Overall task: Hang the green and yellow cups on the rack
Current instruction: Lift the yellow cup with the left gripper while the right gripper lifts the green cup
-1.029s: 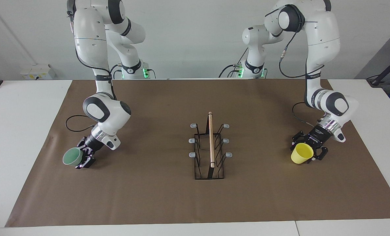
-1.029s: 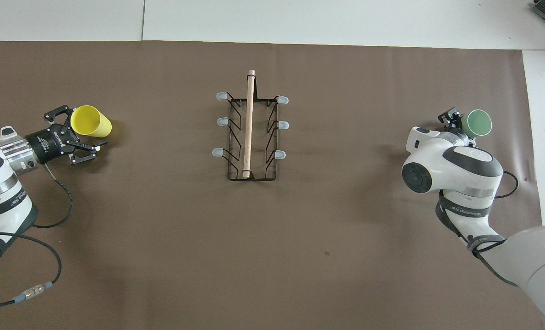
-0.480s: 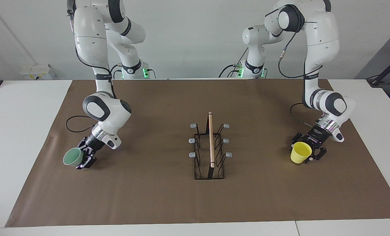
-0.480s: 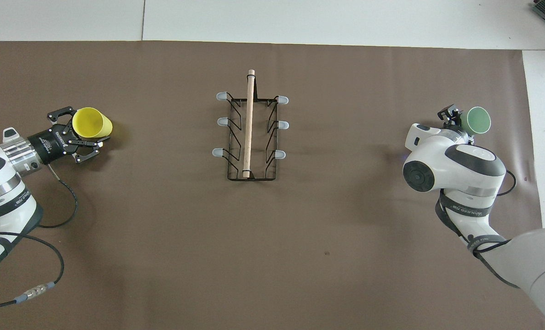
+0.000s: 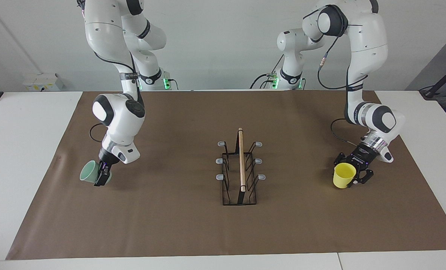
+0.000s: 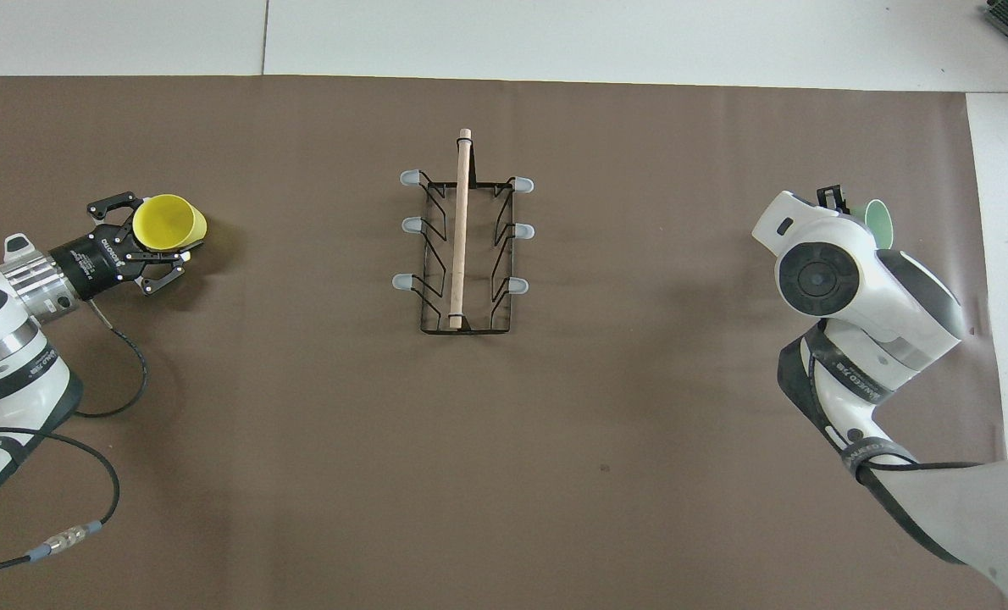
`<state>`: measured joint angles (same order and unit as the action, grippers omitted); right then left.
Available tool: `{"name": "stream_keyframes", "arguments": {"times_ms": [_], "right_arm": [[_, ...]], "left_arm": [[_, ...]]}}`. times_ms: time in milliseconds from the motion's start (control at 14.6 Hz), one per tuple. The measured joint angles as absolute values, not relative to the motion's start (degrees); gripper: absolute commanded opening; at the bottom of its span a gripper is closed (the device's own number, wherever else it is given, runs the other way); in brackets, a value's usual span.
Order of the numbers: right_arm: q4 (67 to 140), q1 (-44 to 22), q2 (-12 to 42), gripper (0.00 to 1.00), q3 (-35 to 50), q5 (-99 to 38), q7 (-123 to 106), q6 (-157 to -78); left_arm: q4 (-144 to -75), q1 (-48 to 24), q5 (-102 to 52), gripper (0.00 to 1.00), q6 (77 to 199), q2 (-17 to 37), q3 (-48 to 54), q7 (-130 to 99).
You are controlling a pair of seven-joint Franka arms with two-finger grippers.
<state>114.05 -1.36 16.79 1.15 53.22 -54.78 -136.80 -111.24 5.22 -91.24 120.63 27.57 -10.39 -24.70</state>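
Note:
The rack (image 5: 241,161) stands mid-mat, all its grey-tipped prongs bare; it also shows in the overhead view (image 6: 460,229). My right gripper (image 5: 101,178) is shut on the mint-green cup (image 5: 89,174) and holds it tilted, just above the mat at the right arm's end. In the overhead view the right arm's wrist hides most of that cup (image 6: 879,222). My left gripper (image 5: 353,175) is shut on the yellow cup (image 5: 344,175), which is upright, mouth up, low over the mat at the left arm's end. The overhead view shows that gripper (image 6: 158,240) closed around the cup (image 6: 169,222).
A brown mat (image 5: 170,225) covers most of the white table (image 5: 24,150). A black cable (image 6: 106,373) loops on the mat by the left arm. Another cable (image 5: 95,133) loops by the right arm's wrist.
The right arm has lifted the green cup off the mat. The left gripper has closed on the yellow cup.

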Motion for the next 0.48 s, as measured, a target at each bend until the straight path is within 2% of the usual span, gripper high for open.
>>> {"name": "stream_keyframes", "arguments": {"times_ms": [206,480], "right_arm": [[111.73,-1.44,14.4,0.0,6.55,41.92,-55.55,-127.4],[103.05,-1.68,13.03,0.0,9.66,21.44,-57.26,-113.95]], "left_arm": [[-110.49,2.63,-89.48,0.0,123.44,24.95,-10.47,-24.75],[-109.86,-2.71,-81.43,0.0,131.43,21.7,-10.49,-24.96]]}}
